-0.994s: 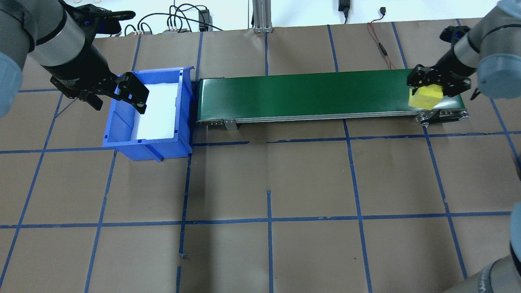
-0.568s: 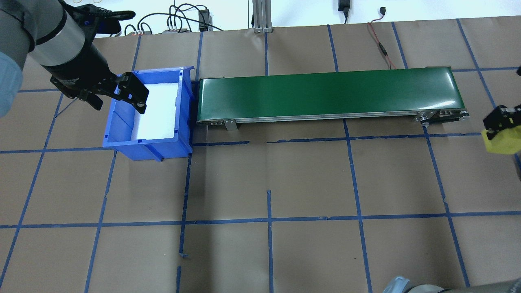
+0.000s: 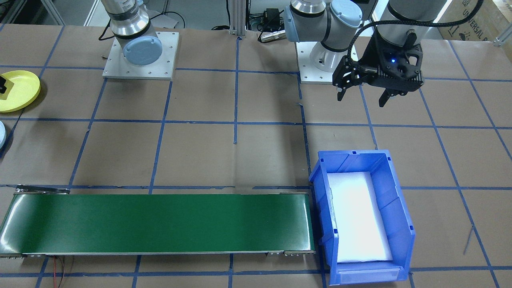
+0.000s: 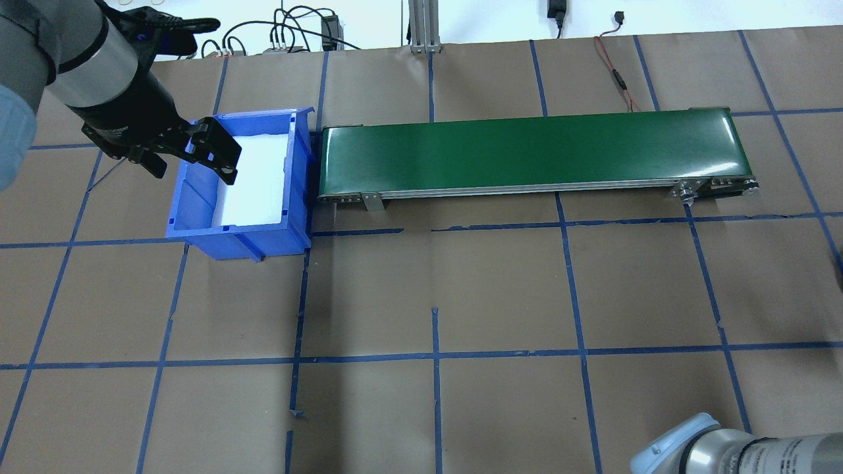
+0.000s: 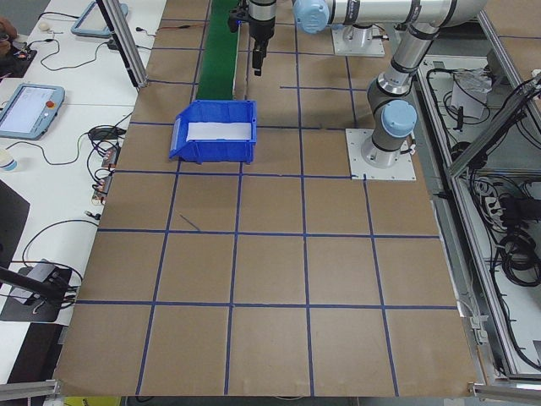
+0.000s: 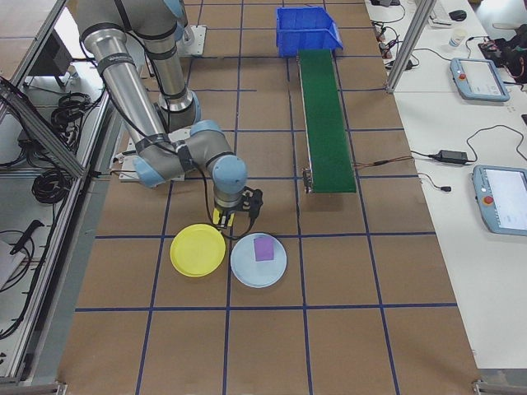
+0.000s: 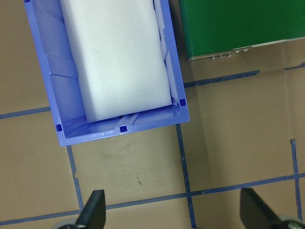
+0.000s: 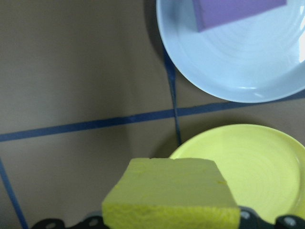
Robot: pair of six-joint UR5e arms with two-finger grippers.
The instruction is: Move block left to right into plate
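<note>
Yellow block (image 8: pixel 171 193) sits clamped in the right gripper (image 8: pixel 169 222), held in the air just beside the rim of the yellow plate (image 8: pixel 248 167), not yet over its middle. Next to that plate lies a pale blue plate (image 8: pixel 238 62) carrying a purple block (image 8: pixel 233 12). Far along the table, the left gripper (image 3: pixel 363 96) hangs above the brown paper near the blue bin (image 3: pixel 396 216), its jaws spread wide and holding nothing. The green conveyor belt (image 4: pixel 527 151) is bare, its end beside the bin
</note>
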